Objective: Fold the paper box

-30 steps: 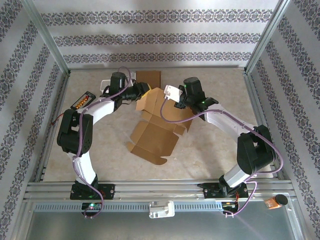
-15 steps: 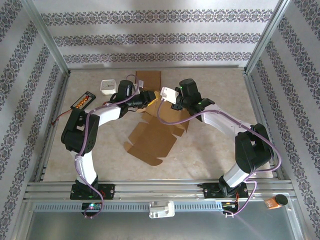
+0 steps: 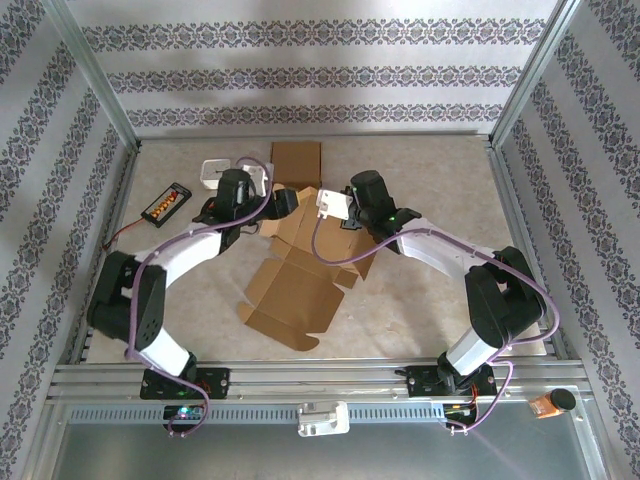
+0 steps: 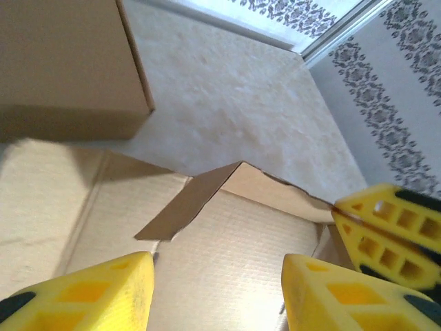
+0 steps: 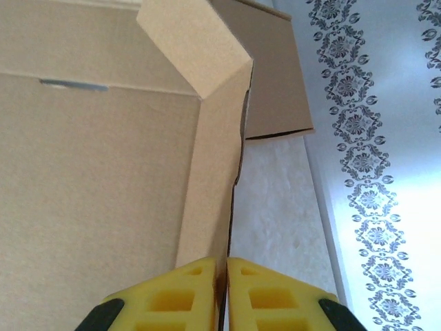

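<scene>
1. Since a second ago, your left arm has swung its elbow out to the left, and the flat brown corrugated cardboard box (image 3: 292, 290) has slid a little nearer and leftward.
2. It lies mid-table, with its far end between your two grippers.
3. Your left gripper (image 4: 217, 267) hangs half-spread over the box floor (nothing sits between the jaws).
4. Your right gripper (image 5: 220, 272) is pinched tight on the raised side wall of the box.
5. Progress, as I judge it, is early. One wall stands and a corner tab is bent inward. The near panels and flaps lie flat, so the other walls, the tucks and the lid remain.
6. You have no brand or readable writing on the cardboard. The small black tray (image 3: 165, 203) at far left is too small to read.
</scene>
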